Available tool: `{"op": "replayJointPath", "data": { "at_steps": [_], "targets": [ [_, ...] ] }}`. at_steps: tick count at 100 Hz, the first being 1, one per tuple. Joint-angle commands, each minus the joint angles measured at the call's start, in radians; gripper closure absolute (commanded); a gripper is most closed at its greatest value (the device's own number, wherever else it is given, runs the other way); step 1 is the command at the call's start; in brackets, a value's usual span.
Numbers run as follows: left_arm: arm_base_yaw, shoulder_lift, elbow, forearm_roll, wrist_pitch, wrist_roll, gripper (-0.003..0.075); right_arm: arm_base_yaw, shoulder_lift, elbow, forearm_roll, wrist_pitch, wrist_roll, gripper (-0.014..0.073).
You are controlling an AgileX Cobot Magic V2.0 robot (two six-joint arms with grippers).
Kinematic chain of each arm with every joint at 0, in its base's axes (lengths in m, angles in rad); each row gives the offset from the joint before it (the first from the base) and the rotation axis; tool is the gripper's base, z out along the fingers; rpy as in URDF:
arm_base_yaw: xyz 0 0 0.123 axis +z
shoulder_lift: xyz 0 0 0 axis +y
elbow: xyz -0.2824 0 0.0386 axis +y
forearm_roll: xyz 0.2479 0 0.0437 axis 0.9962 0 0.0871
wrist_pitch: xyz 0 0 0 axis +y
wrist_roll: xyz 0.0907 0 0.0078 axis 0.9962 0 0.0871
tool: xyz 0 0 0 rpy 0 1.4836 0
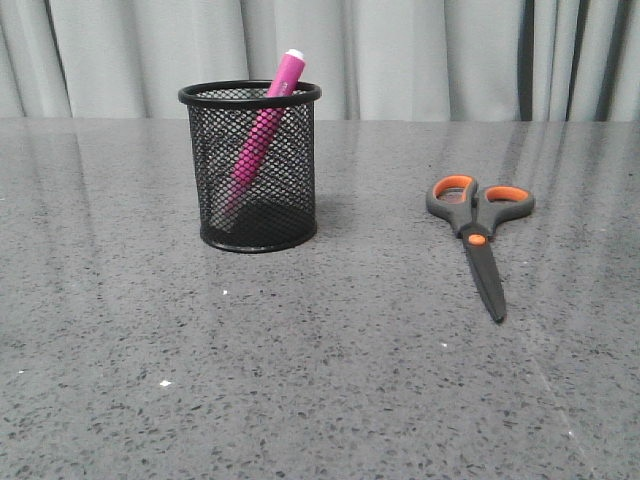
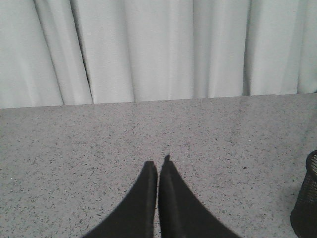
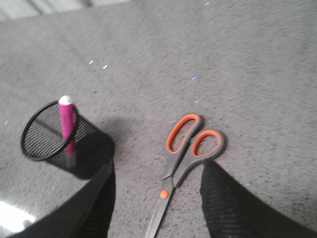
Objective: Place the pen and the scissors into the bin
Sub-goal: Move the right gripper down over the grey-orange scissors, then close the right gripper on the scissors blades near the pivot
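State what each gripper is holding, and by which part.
Nothing is held. The left gripper is shut on nothing. The right gripper is open above the scissors, not touching them.

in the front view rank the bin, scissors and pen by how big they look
1. bin, clearly the bulkiest
2. scissors, slimmer, similar in length to the bin's height
3. pen, thinnest, though mesh partly veils it

Scissors lie nearer the camera, so 2 versus 3 is unsure.
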Motion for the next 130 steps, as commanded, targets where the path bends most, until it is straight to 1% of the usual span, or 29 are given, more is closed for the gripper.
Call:
{"op": "replayJointPath", "data": {
  "at_steps": [1, 16, 25, 26, 28, 35, 38, 43, 50, 61, 87, 98, 113, 130],
  "targets": [
    [0.004, 0.000, -0.028, -0.002, -0.087, -0.009, 0.0741, 0.046, 0.036, -0.083, -0.022, -0.005, -0.021, 0.0245],
    [0.004, 0.000, -0.028, -0.002, -0.087, -0.009, 0.0741, 0.177, 0.077, -0.154, -0.096, -0.048, -0.001, 0.0245],
    [0.004, 0.000, -0.028, -0.002, -0.087, -0.009, 0.0741, 0.248, 0.120, -0.201, -0.198, -0.056, 0.067, 0.0245],
    [0.004, 0.000, -0.028, -0.002, -0.087, -0.009, 0.0741, 0.258, 0.128, -0.209, -0.232, -0.053, 0.088, 0.0245],
    [0.004, 0.000, -0.028, -0.002, -0.087, -0.009, 0.0741, 0.267, 0.137, -0.220, -0.256, -0.048, 0.127, 0.0245],
    [0.004, 0.000, -0.028, -0.002, -0.087, -0.009, 0.0741, 0.298, 0.192, -0.269, -0.384, 0.024, 0.244, 0.0245],
    [0.004, 0.000, -0.028, -0.002, -0.087, -0.009, 0.0741, 0.304, 0.227, -0.290, -0.425, 0.079, 0.304, 0.0245],
    [0.004, 0.000, -0.028, -0.002, -0.087, -0.009, 0.0741, 0.309, 0.283, -0.330, -0.476, 0.166, 0.346, 0.0245],
    [0.004, 0.000, -0.028, -0.002, -0.087, -0.009, 0.0741, 0.309, 0.348, -0.364, -0.493, 0.240, 0.383, 0.0245],
    [0.004, 0.000, -0.028, -0.002, -0.087, -0.009, 0.0741, 0.309, 0.410, -0.375, -0.495, 0.270, 0.403, 0.0245],
    [0.004, 0.000, -0.028, -0.002, -0.087, -0.009, 0.0741, 0.314, 0.510, -0.373, -0.469, 0.213, 0.443, 0.0245],
    [0.004, 0.000, -0.028, -0.002, -0.087, -0.009, 0.0741, 0.359, 0.540, -0.371, -0.468, 0.194, 0.452, 0.0245],
    [0.004, 0.000, -0.028, -0.002, -0.087, -0.009, 0.0741, 0.436, 0.597, -0.371, -0.558, 0.170, 0.546, 0.0244],
    [0.004, 0.000, -0.028, -0.002, -0.089, -0.009, 0.0741, 0.476, 0.640, -0.371, -0.673, 0.174, 0.646, 0.0244]
  ]
}}
